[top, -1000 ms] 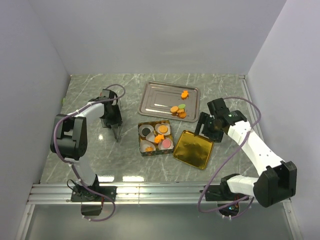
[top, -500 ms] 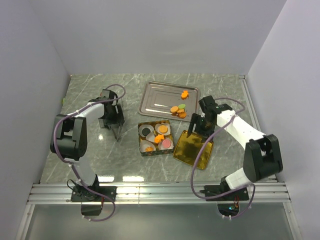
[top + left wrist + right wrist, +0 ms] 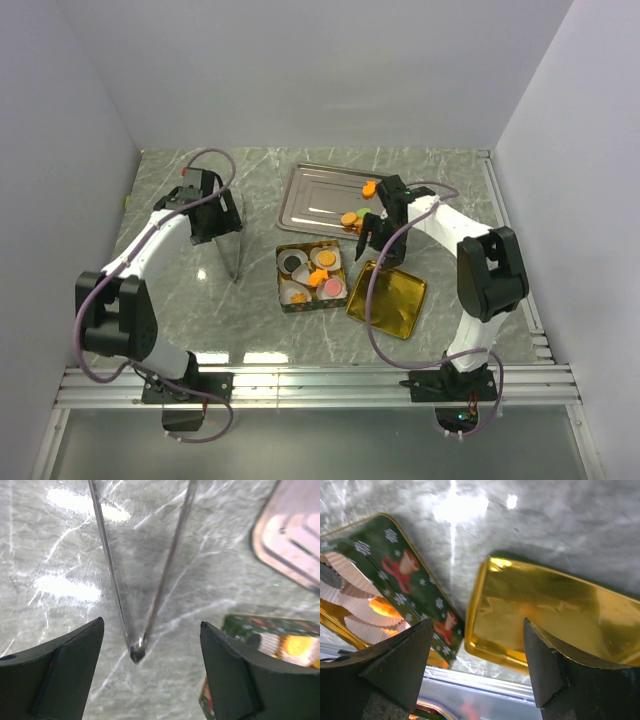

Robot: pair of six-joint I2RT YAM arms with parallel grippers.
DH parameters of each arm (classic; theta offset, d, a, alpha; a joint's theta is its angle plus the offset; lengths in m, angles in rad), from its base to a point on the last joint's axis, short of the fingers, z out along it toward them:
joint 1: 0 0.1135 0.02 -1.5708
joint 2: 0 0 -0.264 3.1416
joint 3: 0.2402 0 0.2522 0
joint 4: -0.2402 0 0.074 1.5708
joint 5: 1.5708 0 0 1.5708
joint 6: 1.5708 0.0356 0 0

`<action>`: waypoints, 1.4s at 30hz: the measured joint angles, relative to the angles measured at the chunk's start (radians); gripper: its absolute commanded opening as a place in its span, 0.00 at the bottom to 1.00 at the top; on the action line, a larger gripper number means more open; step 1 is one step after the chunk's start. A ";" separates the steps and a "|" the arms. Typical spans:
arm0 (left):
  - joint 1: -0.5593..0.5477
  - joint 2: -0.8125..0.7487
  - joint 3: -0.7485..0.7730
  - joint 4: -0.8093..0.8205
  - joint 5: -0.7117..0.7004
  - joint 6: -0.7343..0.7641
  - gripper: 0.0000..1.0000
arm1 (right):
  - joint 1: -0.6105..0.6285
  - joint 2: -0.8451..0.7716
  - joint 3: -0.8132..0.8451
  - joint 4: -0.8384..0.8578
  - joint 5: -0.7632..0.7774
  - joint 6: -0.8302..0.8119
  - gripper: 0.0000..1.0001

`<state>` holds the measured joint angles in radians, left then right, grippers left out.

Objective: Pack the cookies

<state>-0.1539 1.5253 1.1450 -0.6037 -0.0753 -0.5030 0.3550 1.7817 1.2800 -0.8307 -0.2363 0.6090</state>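
Observation:
Several orange cookies and a green one [image 3: 355, 219] lie on the silver tray [image 3: 315, 195], with one more orange cookie [image 3: 369, 186] farther back. The open green tin [image 3: 311, 277] holds white paper cups with orange and pink cookies in them. My right gripper [image 3: 381, 238] is open and empty above the tray's near right edge. In the right wrist view its fingers [image 3: 477, 622] frame the tin's side [image 3: 405, 580] and the gold lid [image 3: 550, 615]. My left gripper [image 3: 214, 226] is open over metal tongs [image 3: 136, 650] and does not hold them.
The gold lid [image 3: 387, 298] lies upside down right of the tin. The tongs [image 3: 232, 248] rest on the marble table left of the tin. The left wrist view shows the tin's corner [image 3: 270, 640] and the tray's edge [image 3: 295, 540]. White walls close in three sides.
My right gripper has swung left and away from me, from over the gold lid to the tray's near right edge. My left arm has shifted and its gripper has moved slightly back from the tongs.

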 measured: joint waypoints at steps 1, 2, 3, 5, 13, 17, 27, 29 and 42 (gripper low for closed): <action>0.000 -0.021 0.000 -0.007 0.000 -0.003 0.81 | 0.005 0.011 0.010 0.000 0.001 0.000 0.78; 0.000 -0.040 0.000 -0.011 0.004 -0.006 0.81 | 0.011 0.026 0.023 -0.003 0.005 0.000 0.78; 0.000 -0.057 0.000 -0.013 0.008 -0.007 0.80 | 0.019 0.044 0.039 -0.008 0.008 0.000 0.77; 0.000 -0.086 -0.004 -0.014 0.014 -0.009 0.79 | 0.031 0.074 0.063 -0.010 0.015 0.001 0.75; 0.000 -0.183 -0.099 -0.037 0.040 -0.011 0.78 | 0.059 0.193 0.127 -0.057 0.095 0.013 0.53; 0.000 -0.220 -0.129 -0.054 0.048 -0.013 0.77 | 0.065 0.231 0.137 -0.077 0.129 0.026 0.48; 0.000 -0.236 -0.137 -0.060 0.053 -0.012 0.77 | 0.135 0.267 0.187 -0.118 0.186 0.039 0.07; 0.000 -0.236 -0.137 -0.060 0.053 -0.012 0.77 | 0.143 0.267 0.186 -0.129 0.193 0.040 0.00; 0.000 -0.240 -0.119 -0.069 0.079 -0.014 0.76 | 0.151 0.059 0.228 -0.279 0.350 0.002 0.00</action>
<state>-0.1539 1.2850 1.0260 -0.6727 0.0036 -0.5167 0.5056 1.8408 1.5078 -1.1095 0.1139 0.6113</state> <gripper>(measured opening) 0.761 0.010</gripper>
